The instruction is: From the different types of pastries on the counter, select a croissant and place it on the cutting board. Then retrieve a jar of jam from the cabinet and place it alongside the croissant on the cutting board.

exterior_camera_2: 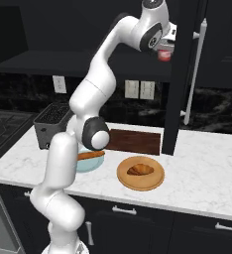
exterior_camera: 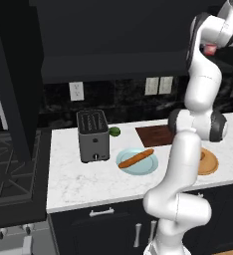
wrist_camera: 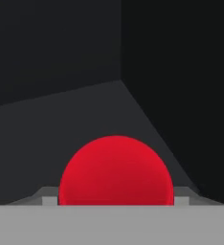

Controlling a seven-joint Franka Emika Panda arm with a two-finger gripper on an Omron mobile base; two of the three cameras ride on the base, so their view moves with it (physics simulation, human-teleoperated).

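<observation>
High up at the black upper cabinet (wrist_camera: pixel 171 72), my gripper (exterior_camera_2: pixel 163 49) is shut on the red jar of jam (exterior_camera_2: pixel 163 54). In the hand view the jar (wrist_camera: pixel 116 170) sits large between the fingertips (wrist_camera: pixel 48 199), over the dark shelf (wrist_camera: pixel 61 124). Down on the counter (exterior_camera_2: pixel 207 168), the small dark croissant (exterior_camera_2: pixel 140 170) lies on a round light-wood plate (exterior_camera_2: pixel 125 181). The dark brown cutting board (exterior_camera_2: pixel 135 141) lies bare just behind that plate. A long orange-brown stick pastry (exterior_camera: pixel 136 158) rests on a pale blue plate (exterior_camera: pixel 151 167).
An open black cabinet door (exterior_camera_2: pixel 180 74) hangs down to the counter right of the board. A grey toaster (exterior_camera: pixel 93 134) stands at the left with a green lime (exterior_camera: pixel 114 131) beside it. A stove (exterior_camera: pixel 9 164) borders the counter's left end.
</observation>
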